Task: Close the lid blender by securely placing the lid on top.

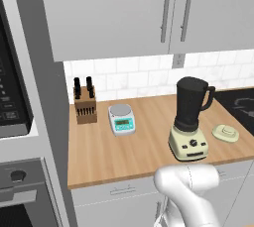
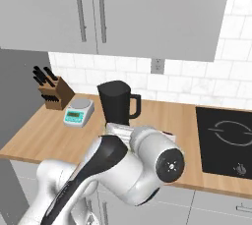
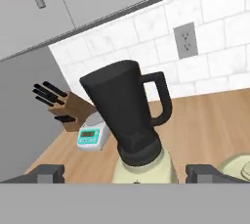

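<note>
The gripper (image 3: 125, 173) stands wide apart, grasping nothing. The blender (image 3: 131, 120) rises between its jaws, just ahead. The lid (image 3: 239, 168) lies beyond the right-hand jaw, on the counter (image 3: 205, 120).

The wooden counter (image 1: 99, 156) carries the blender (image 1: 190, 122), lid (image 1: 225, 133), scale (image 1: 121, 119) and knife block (image 1: 85, 104).

No readable text anywhere; the scale's (image 1: 121, 118) display is blurred.

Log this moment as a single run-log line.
gripper: open, empty, facing blender | blender: upright on counter, jar uncovered | lid: flat on counter beside blender, apart from it | step: lid not yet picked up
</note>
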